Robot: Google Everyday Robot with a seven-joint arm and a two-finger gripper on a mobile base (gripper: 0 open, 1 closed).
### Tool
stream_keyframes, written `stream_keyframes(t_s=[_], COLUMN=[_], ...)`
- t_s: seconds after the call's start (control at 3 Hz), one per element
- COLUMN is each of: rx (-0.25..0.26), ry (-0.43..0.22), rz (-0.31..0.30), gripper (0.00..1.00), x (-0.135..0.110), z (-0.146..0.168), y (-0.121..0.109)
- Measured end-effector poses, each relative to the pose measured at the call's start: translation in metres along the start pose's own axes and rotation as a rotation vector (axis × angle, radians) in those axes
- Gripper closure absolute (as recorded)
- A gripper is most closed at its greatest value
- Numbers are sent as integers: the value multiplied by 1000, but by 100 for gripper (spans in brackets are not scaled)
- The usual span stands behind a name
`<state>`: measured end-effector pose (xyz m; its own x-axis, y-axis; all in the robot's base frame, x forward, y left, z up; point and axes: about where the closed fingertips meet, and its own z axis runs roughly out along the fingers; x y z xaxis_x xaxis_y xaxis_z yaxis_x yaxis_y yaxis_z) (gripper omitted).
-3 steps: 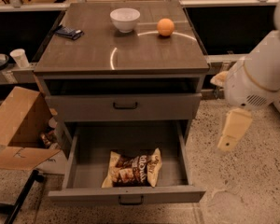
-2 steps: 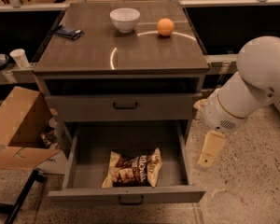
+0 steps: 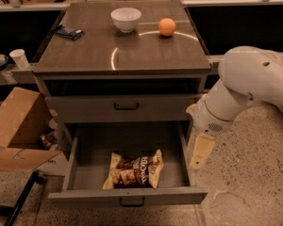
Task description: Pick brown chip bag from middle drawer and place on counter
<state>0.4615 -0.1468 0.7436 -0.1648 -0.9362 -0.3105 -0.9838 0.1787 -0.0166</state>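
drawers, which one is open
The middle drawer, holding the brown chip bag; the drawer above is shut. The gripper hangs just outside its side wall.

speckled terrazzo floor (image 3: 254,182), cardboard box (image 3: 14,121) at left.

Your cream gripper (image 3: 201,151) hangs at the right wall of the open grey metal drawer (image 3: 85,197); the drawer's grey bottom lies behind the crinkly brown chip bag (image 3: 134,170).

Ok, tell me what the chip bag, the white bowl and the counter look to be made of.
The brown chip bag looks like thin plastic film, by its crinkles and sheen. The white bowl is likely glazed ceramic, smooth and glossy; plastic is possible. The counter seems glossy laminate or a coated top, reflecting light. The gripper hangs at the right side of the open middle drawer, apart from the bag.
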Motion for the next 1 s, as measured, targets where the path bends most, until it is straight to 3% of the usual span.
stream_keyframes(t_s=[1.0], rx=[-158], ry=[-14], rz=[-74], gripper=[0], x=[-53], z=[155], y=[-10])
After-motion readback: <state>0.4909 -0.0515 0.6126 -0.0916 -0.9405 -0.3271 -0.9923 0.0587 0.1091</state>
